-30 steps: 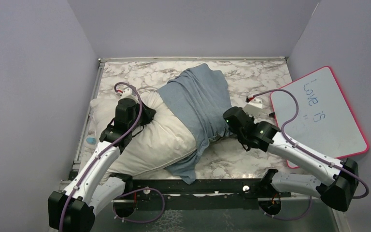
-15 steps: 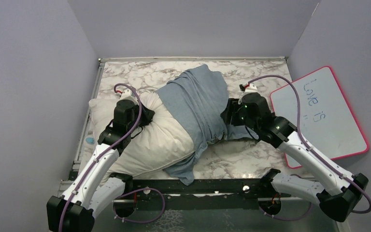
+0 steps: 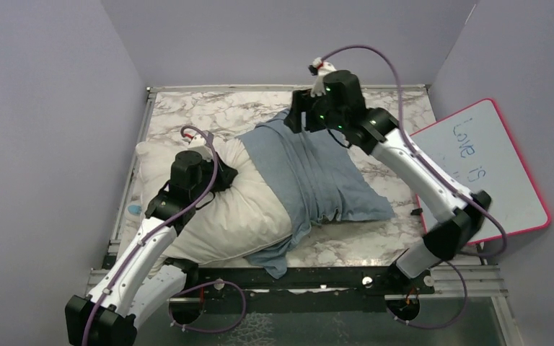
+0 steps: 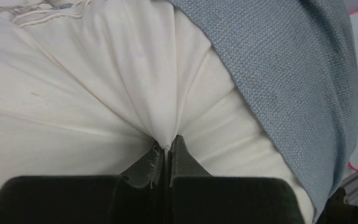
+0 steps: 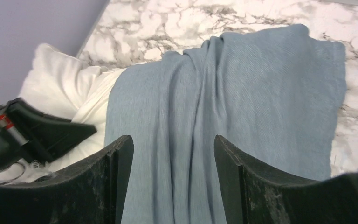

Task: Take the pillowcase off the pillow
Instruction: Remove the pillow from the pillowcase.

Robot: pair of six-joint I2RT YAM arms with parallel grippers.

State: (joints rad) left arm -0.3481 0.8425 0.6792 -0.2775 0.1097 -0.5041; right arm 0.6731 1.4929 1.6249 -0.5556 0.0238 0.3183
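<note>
On the marble table (image 3: 209, 108), at the left, the left gripper (image 4: 168, 145) is pressed together on a pinched fold of the pillow (image 4: 74, 93). Only the left wrist view shows this grip; from above, the arm hides it. The pillowcase (image 3: 317, 173), grey-blue face up, covers the pillow's right part and trails off it toward the near edge. The right gripper (image 5: 172, 140) hangs spread and empty above the cloth's far end. One pink-rimmed whiteboard (image 3: 490, 166) sits at the right. One pillow, one pillowcase, two arms.
</note>
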